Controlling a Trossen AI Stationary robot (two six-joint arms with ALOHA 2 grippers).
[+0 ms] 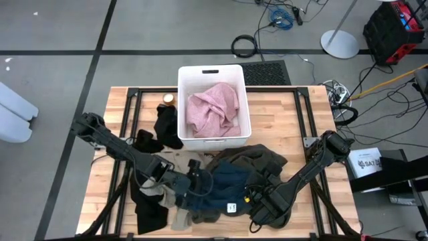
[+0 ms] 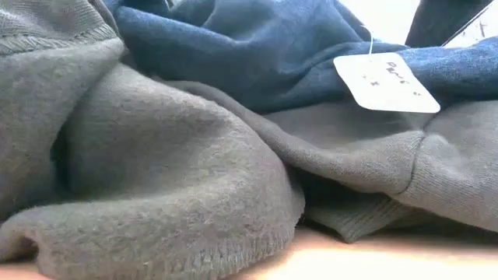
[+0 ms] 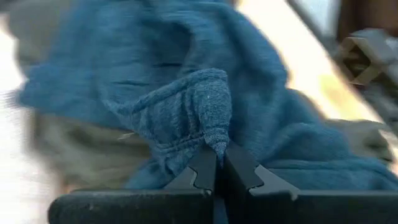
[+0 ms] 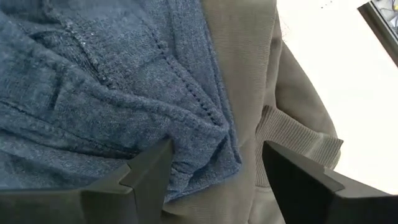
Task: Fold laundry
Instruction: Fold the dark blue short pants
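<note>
A heap of laundry lies at the table's near middle. A navy blue knit point(image 1: 224, 182) with a white tag point(image 2: 385, 82) rests on a dark olive-grey garment point(image 1: 257, 159). Beige cloth point(image 1: 160, 191) and black cloth point(image 1: 148, 207) lie to its left. My left gripper point(image 3: 219, 163) is shut on the navy knit at its left side point(image 1: 200, 179). My right gripper point(image 4: 214, 168) stands open over the knit's edge point(image 4: 205, 134), where that edge lies on the olive garment point(image 4: 249, 74). A pale pink garment point(image 1: 214, 110) sits in the white bin point(image 1: 182, 107). My left gripper pinches a bunched-up fold of the navy knit point(image 3: 211, 124) between its two fingertips, with several gathered layers in the pinch. The fingers come slanting down from the table's left. The rest of the knit lies slack on the heap. Whether my right gripper touches the cloth I cannot tell.
The white bin stands at the table's far middle, with another black garment point(image 1: 167, 127) and a small round object point(image 1: 168, 99) to its left. Bare wood shows at the far left and far right. Cables and stands lie on the floor beyond the table.
</note>
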